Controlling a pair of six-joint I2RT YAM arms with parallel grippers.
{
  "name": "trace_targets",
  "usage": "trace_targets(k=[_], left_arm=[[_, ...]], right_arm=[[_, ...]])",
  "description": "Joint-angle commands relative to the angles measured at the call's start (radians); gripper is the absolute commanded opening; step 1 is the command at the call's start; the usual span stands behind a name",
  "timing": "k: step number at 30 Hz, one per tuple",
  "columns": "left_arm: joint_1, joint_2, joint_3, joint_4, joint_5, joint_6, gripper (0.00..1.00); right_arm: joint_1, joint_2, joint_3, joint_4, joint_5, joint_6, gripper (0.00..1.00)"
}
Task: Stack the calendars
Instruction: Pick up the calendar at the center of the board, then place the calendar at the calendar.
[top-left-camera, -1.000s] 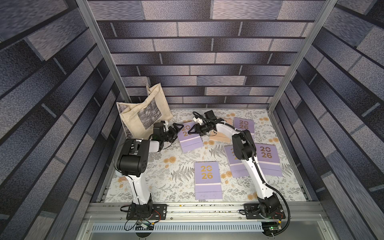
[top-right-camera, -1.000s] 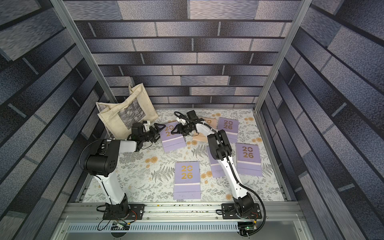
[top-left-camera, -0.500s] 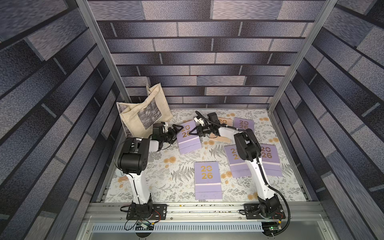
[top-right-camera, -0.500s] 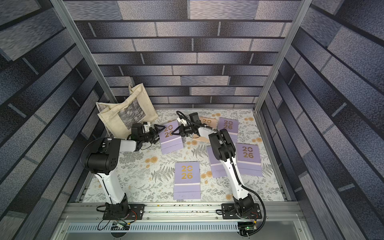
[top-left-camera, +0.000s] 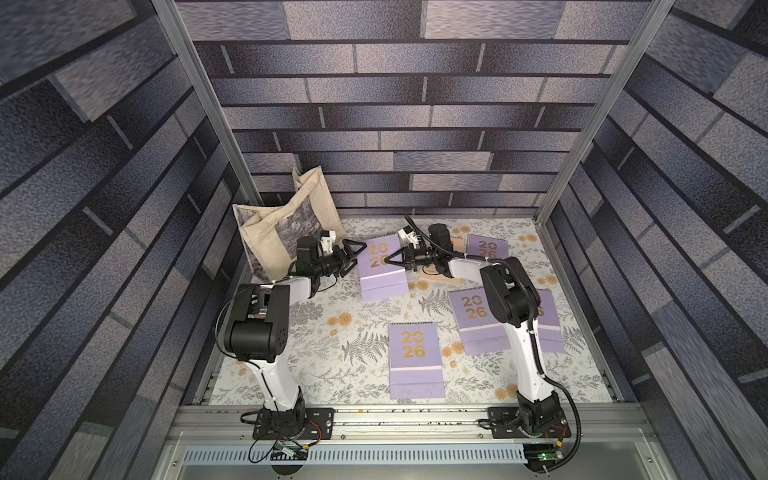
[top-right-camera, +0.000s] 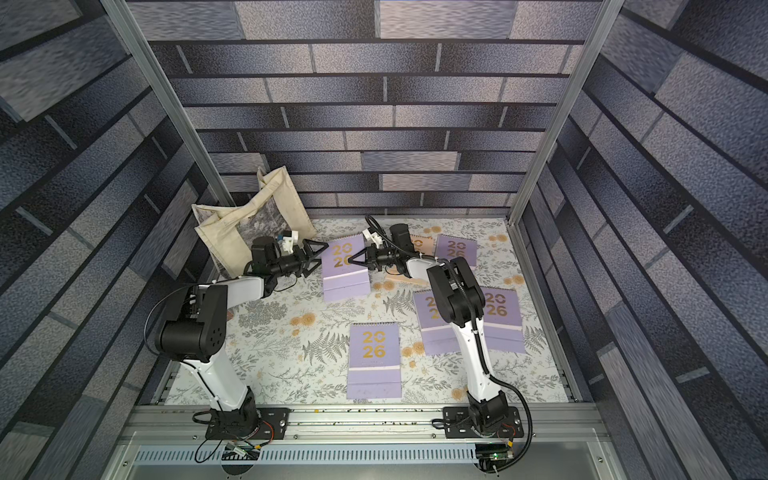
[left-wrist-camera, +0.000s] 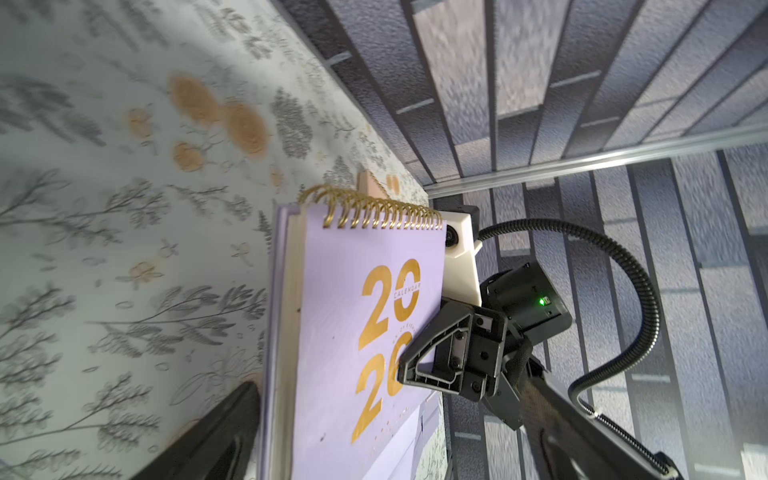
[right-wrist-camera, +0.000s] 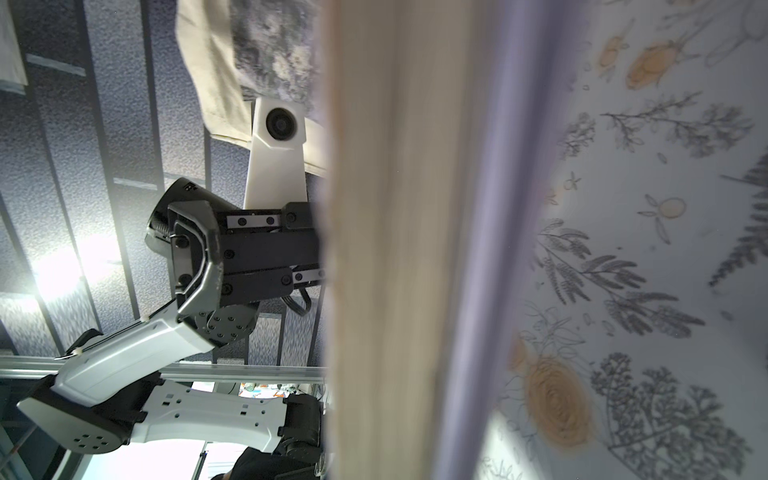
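Gripping a lavender calendar (top-left-camera: 380, 276) at upper centre, the right tool (top-left-camera: 387, 259) is clamped on its edge; the left tool (top-left-camera: 358, 260) stands wide just beside it.

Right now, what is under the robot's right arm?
A purple calendar, another purple calendar beside it, and a peach calendar farther back. The right arm hides part of each, so whether the purple ones touch cannot be seen.

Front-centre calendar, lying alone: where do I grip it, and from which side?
Probably grip the front-centre calendar midway along its long edge, coming in low from the left arm's side. It lies flat, cover up, with bare cloth beside that edge, and the left tool is open.
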Motion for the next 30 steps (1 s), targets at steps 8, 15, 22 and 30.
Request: trace_targets(k=[8, 15, 22, 30], left_arm=[[-0.075, -0.201, 0.039, -0.124, 0.192, 0.186, 1.0], [-0.177, -0.296, 0.008, -0.106, 0.225, 0.194, 1.0], [-0.236, -0.472, -0.093, -0.034, 0.173, 0.168, 1.0], [-0.314, -0.57, -0.179, -0.023, 0.126, 0.204, 1.0]], right_arm=[[-0.026, -0.47, -0.321, 0.092, -0.004, -0.072, 0.0], [-0.026, -0.731, -0.53, 0.051, 0.003, -0.098, 0.0], [-0.026, -0.891, -0.653, 0.035, 0.028, -0.113, 0.0], [-0.013, -0.974, -0.713, 0.088, 0.052, -0.062, 0.0]])
